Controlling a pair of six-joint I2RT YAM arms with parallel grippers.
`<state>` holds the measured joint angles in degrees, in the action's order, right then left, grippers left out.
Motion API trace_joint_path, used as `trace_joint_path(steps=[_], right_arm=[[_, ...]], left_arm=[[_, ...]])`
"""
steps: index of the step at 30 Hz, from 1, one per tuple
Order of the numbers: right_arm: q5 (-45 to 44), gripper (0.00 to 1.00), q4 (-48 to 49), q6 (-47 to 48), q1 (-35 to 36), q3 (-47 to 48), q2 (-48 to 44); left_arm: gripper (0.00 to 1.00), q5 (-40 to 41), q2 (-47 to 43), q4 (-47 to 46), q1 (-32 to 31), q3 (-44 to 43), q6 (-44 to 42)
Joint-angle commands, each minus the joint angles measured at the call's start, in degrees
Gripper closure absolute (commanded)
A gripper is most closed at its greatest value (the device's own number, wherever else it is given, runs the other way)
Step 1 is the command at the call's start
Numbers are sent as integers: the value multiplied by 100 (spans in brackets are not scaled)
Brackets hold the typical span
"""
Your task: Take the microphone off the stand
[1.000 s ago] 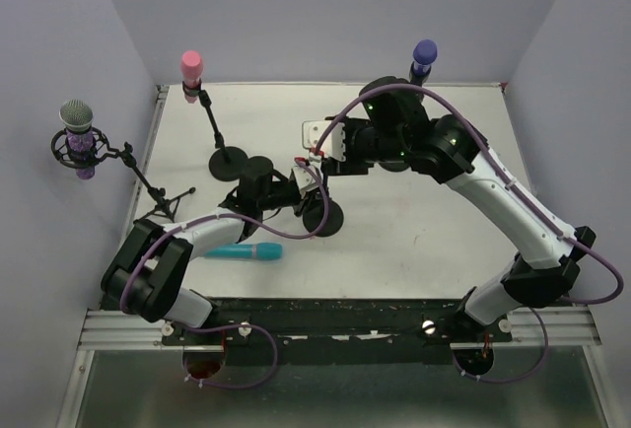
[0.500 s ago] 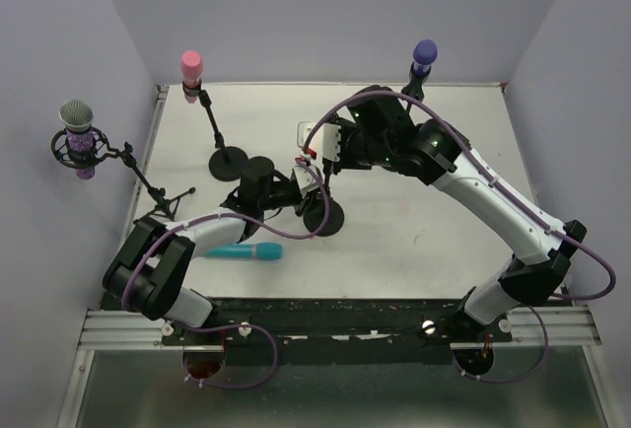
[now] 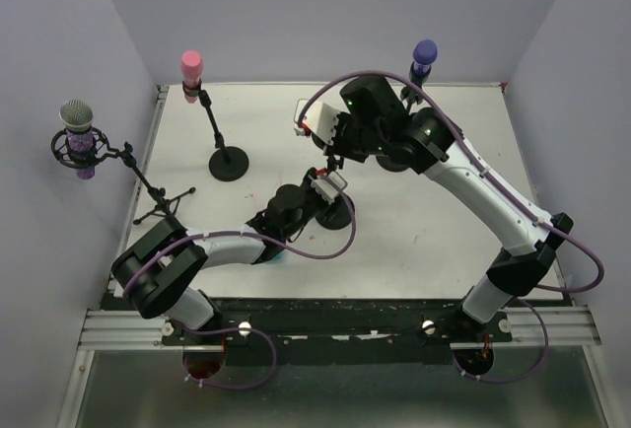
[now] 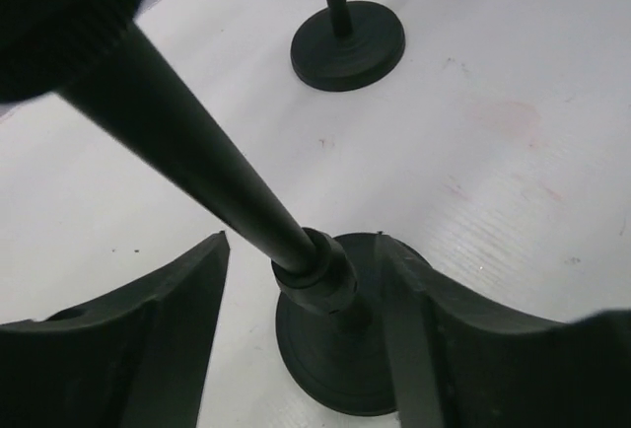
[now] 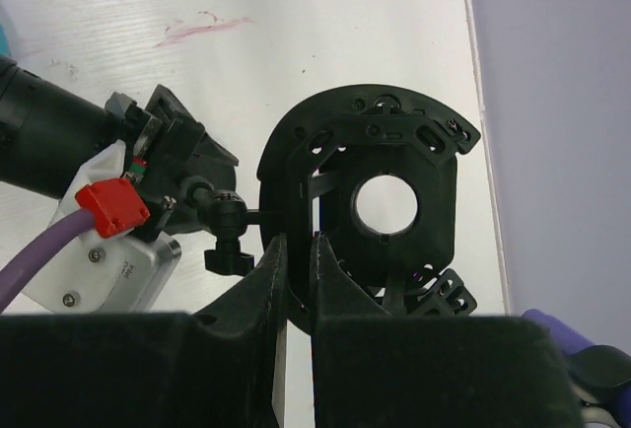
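Note:
The black stand has a round base (image 3: 337, 215) and a thin pole (image 4: 197, 152). My left gripper (image 3: 329, 203) is open, its fingers (image 4: 148, 349) on either side of the pole just above the base (image 4: 340, 374). My right gripper (image 3: 333, 155) is shut on the outer ring of the stand's black shock mount (image 5: 394, 201), whose centre hole is empty. The teal microphone lies on the table under my left arm, and only a sliver (image 3: 280, 257) shows.
A pink microphone (image 3: 191, 63) on a round-base stand (image 3: 228, 164) stands at the back left. A purple microphone stands at the back; its stand's base also shows in the left wrist view (image 4: 347, 43). A grey and purple microphone (image 3: 77, 124) sits on a tripod stand at the far left.
My left arm has swung nearer and to the right, covering the teal microphone; its gripper stays at the stand base. My right gripper has shifted slightly back and left with the mount.

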<state>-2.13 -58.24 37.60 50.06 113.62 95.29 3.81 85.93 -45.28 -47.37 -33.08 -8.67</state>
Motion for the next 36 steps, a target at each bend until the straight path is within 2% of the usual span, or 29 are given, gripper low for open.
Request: trace_joint_path(steps=[1,4,5,6,9,10,14,22,25,30,36], right_arm=[[415,94,-373,-324,109,-332,17],[380,93,-276,-341,109,-428,-80],[354,90,-224,-350,118,-429,-106],[319,84,-171,-359,118,-403,-133],[240,51,-100,-447,109,-140,-168],[239,44,-74,-491,109,-34,-186],[55,31,-83,-675,109,265,-361],[-16,27,154,-1272,-128,90,-879],[142,28,295,-1737,-540,90,-906],[1117,31,427,-2652,-1700,213,-749],[2066,27,1164,-3205,-1930,-1235,-1406]], left_arm=[[23,-10,-637,300,44,371,-266],[17,-853,-1401,922,254,609,-267],[16,-1065,-1630,1211,316,619,-232],[16,-1302,-1902,1493,377,601,-180],[15,-1909,-2570,2433,545,374,-22],[15,-2050,-2738,2732,597,294,22],[15,-2622,-3196,3857,843,-241,259],[15,-3168,-3127,5353,1371,-1998,831],[14,-3001,-2811,5669,1503,-2675,1340],[14,-3079,-2064,5969,1793,-3791,2271],[14,-3229,-1299,5943,2109,-4452,3343]])
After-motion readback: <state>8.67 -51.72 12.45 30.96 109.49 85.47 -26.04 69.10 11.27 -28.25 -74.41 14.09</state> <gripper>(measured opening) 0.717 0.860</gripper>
